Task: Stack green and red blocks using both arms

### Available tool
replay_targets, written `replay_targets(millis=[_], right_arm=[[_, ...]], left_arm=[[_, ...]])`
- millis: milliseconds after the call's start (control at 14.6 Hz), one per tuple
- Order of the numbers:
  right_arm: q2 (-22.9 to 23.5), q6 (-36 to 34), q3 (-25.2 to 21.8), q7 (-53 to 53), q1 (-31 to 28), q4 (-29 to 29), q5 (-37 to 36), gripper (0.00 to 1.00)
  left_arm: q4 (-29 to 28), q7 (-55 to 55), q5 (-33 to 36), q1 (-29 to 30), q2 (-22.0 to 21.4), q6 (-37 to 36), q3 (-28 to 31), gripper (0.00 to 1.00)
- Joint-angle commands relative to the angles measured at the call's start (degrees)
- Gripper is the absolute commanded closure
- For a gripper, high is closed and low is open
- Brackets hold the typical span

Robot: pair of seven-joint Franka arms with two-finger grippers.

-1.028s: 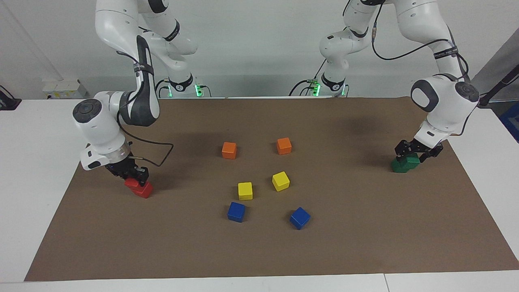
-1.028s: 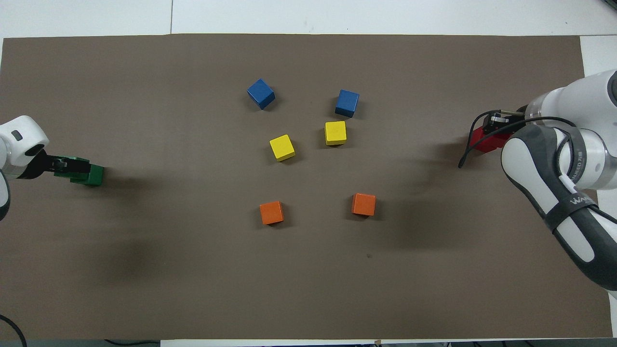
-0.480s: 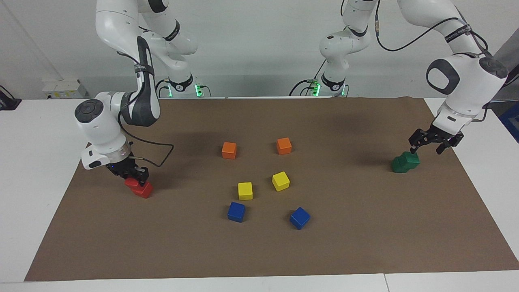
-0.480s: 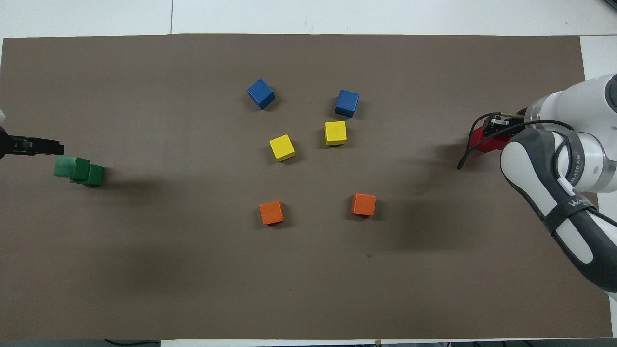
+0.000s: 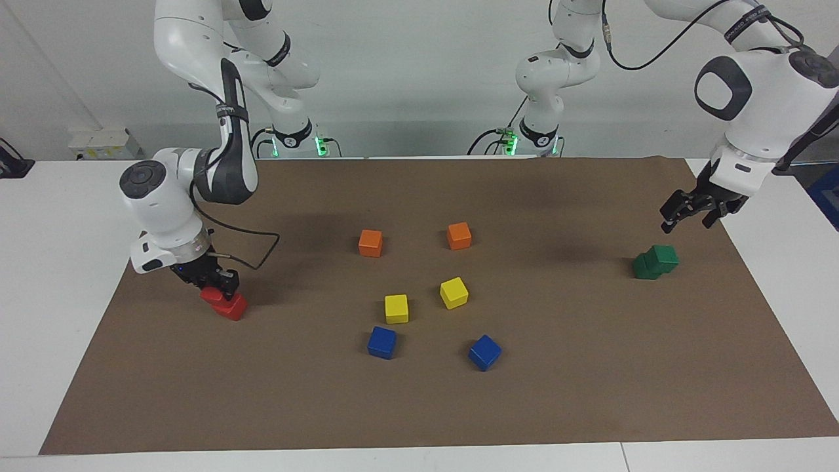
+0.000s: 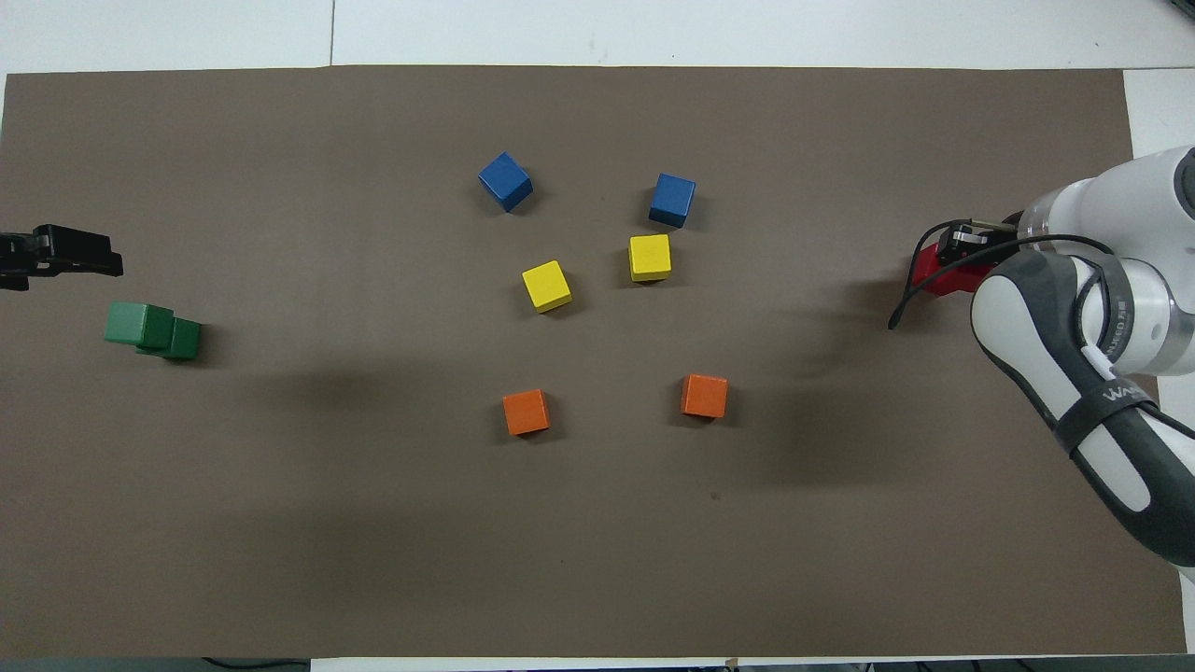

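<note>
Two green blocks stand stacked at the left arm's end of the mat, the upper one [image 5: 664, 255] [image 6: 129, 322] set askew on the lower one [image 5: 645, 267] [image 6: 184, 339]. My left gripper [image 5: 685, 223] [image 6: 103, 261] hangs open in the air above the mat beside this stack and touches nothing. At the right arm's end, my right gripper [image 5: 219, 287] [image 6: 957, 250] is shut on the upper red block [image 5: 211, 295]. That block rests on the lower red block [image 5: 234, 307] [image 6: 938, 278]. From overhead the right arm hides most of the red pair.
Two orange cubes [image 5: 370, 242] [image 5: 459, 235], two yellow cubes [image 5: 396, 308] [image 5: 453, 292] and two blue cubes [image 5: 382, 342] [image 5: 484, 352] lie in the middle of the brown mat [image 5: 590, 393]. White table surrounds the mat.
My left gripper has let go of the upper green block and risen up and away from the stack. The right gripper stays shut on the upper red block, barely moved.
</note>
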Motion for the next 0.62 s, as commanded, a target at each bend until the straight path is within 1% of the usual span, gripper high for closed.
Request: replay_targets(millis=[0,137,206,274,343,411,548], right_arm=[[-1.59,1.38,0.56,1.63,-1.26,-1.79,-1.44,1.00],[-1.59,1.47,0.56,1.55,-1.26,-1.79,-1.44,1.00],[-1.59,1.47,0.56,1.55,-1.26,-1.88,-1.44,0.85],[-1.59,1.55,0.56,1.55,-1.44,-1.88,-1.44,0.38],[-1.59,1.82,0.56,1.55,-1.44,-1.88,-1.44,0.11],[-1.59,1.73,0.56,1.55,-1.52,-1.88,-1.44,0.00],[-1.59,1.82,0.65,1.55,-1.61,-1.88,-1.44,0.00]], left_arm=[[2.83,-2.14,-0.10,-1.23,-1.34,-5.80,0.44,0.00],[5.04,-2.14,-0.54,-1.85,-1.34,-9.42,0.52,0.00],[5.92,-2.40,-0.63,-2.19,-1.34,-10.48,0.53,0.00],[6.71,-3.53,-0.72,-3.07,-1.34,-11.44,0.87,0.00],[7.41,-5.28,-0.72,-3.51,-1.34,-12.32,0.79,0.00],[8.03,-6.52,-0.63,-4.47,-1.34,-13.20,1.05,0.00],[8.82,-6.62,-0.54,-5.54,-1.69,-15.66,1.49,0.00]])
